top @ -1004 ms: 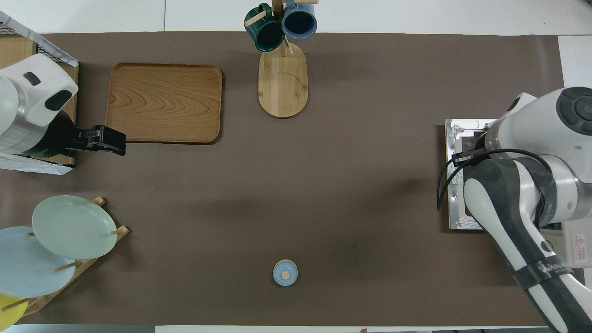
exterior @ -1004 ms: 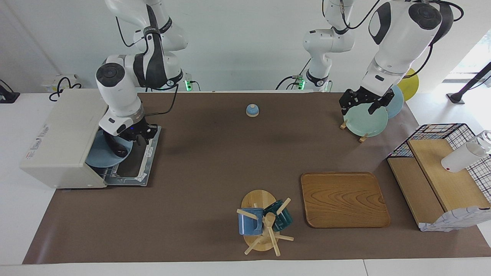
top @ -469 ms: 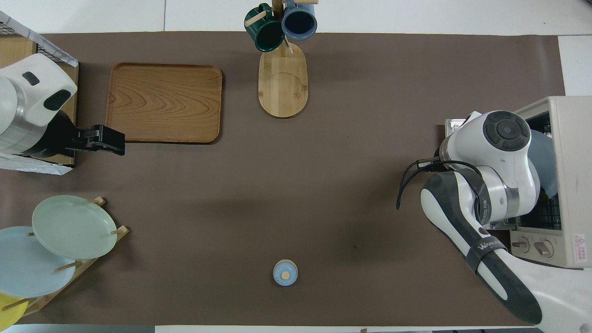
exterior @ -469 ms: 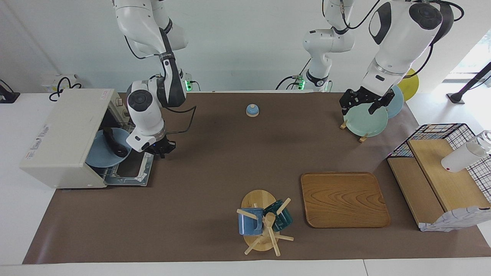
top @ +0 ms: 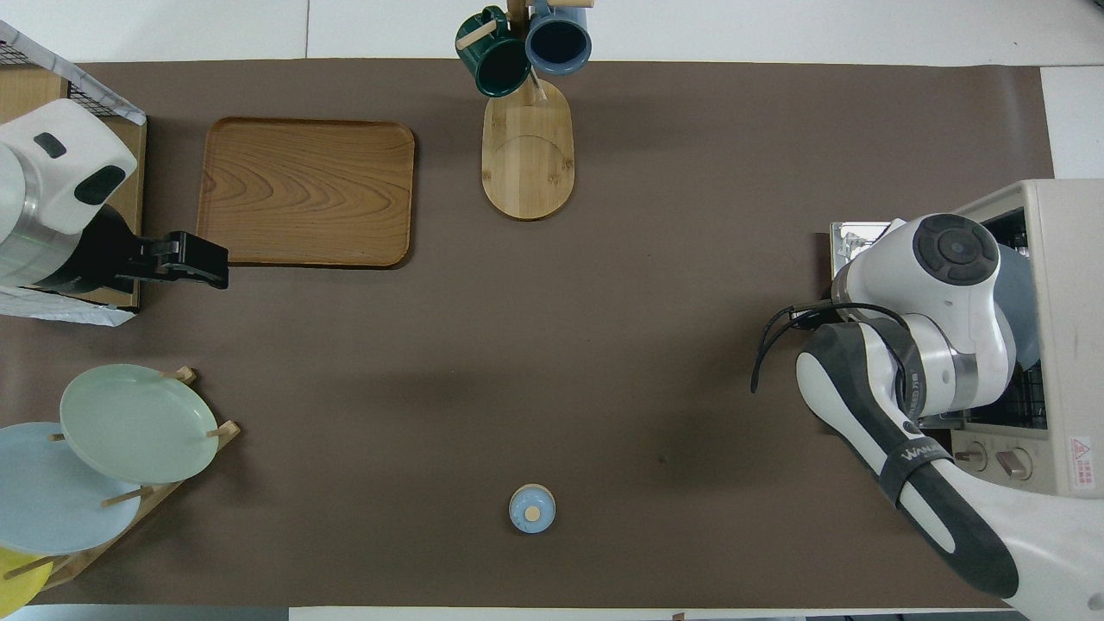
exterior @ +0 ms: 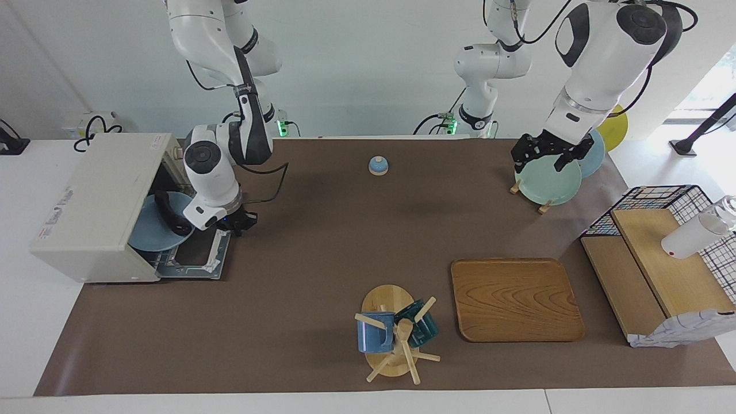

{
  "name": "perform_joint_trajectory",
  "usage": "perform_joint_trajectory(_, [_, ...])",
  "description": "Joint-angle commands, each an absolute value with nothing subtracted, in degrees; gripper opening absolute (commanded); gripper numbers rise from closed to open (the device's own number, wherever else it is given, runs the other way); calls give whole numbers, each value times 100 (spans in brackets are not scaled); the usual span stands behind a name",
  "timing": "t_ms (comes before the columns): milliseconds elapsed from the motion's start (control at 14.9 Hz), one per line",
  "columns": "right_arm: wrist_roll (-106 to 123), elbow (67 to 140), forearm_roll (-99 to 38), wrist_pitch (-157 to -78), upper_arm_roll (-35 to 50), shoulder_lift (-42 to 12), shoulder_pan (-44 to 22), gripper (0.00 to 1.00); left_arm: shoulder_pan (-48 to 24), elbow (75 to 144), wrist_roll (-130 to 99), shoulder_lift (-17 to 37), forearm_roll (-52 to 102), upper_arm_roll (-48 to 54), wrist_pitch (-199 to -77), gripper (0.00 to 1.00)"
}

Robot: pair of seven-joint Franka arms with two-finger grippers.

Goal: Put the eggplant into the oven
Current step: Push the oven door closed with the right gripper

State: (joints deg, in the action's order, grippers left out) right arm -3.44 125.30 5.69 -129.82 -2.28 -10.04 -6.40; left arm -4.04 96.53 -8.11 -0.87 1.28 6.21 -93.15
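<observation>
The cream-white oven stands at the right arm's end of the table with its door folded down flat. A blue plate lies in the oven's mouth, partly sticking out over the door. The dark eggplant lies on it. My right gripper hangs just over the door's edge, beside the plate and apart from the eggplant. In the overhead view the oven and the plate show, but the right arm hides the eggplant. My left gripper waits, open and empty, above the table between the plate rack and the wooden tray.
A small blue bell sits mid-table near the robots. A mug tree with two mugs and a wooden tray lie farther from the robots. A wire basket with wooden shelves stands at the left arm's end.
The right gripper has come down from above the door to the door's edge. The plate with the eggplant has stayed in place. The left arm has barely moved.
</observation>
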Motion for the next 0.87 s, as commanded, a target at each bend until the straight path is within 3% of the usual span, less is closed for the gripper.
perform_joint_trajectory(0, [-334,12674,737,-13078,-202,-896,-589,0,-325,9606,-800,-123,18,686,-9220,100])
perform_joint_trajectory(335, [-273,12569,1872,-12842,-193,-896,-606,0,-325,9606,-800,-123,18,686,-9220,100])
perform_joint_trajectory(803, [999,11077,2101,-11209,-193,-941,-405,0,-325,9606,-800,-123,18,686,-9220,100])
